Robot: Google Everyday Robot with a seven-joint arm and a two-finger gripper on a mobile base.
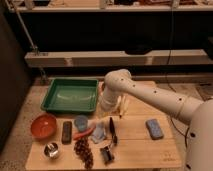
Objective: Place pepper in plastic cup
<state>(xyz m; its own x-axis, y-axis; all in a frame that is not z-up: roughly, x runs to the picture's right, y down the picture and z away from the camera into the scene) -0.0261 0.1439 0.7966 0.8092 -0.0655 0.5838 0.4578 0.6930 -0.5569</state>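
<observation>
Wooden table, white arm bent down, end effector beside pepper

The slim red-orange pepper lies flat on the wooden table, slanted, its right end raised toward the gripper, which hangs just beside it. The small light-blue plastic cup stands upright just behind the pepper, mouth up; the two seem to touch, though that is unclear.

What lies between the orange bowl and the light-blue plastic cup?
The black block, seen in the camera view. The gripper hangs beside the pepper.
</observation>
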